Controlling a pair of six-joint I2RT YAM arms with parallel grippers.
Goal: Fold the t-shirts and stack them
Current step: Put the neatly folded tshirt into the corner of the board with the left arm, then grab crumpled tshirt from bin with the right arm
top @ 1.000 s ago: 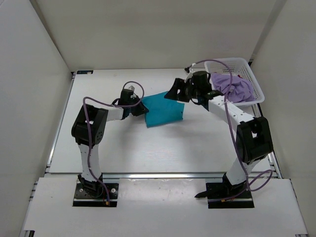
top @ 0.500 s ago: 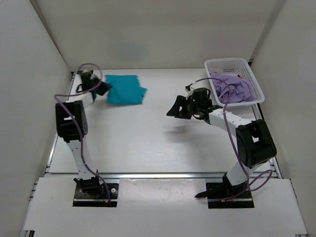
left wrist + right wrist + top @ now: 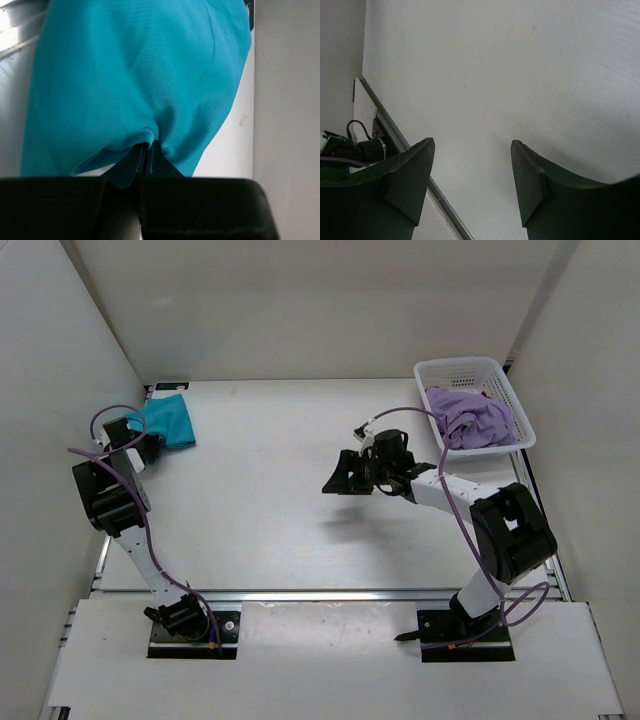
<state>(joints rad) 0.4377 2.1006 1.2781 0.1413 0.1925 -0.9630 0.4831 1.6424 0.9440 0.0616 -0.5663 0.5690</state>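
Two fingers (image 3: 161, 166) of the left gripper (image 3: 146, 156) are pinched tight on a fold of the teal t-shirt (image 3: 130, 75), which lies folded in the far left corner of the table (image 3: 280, 530), close to the side wall. Over mid-table the right gripper (image 3: 470, 150) hangs with its jaws spread wide, holding nothing. The lavender t-shirt (image 3: 470, 420) sits heaped in the white basket (image 3: 455, 366) at the far right.
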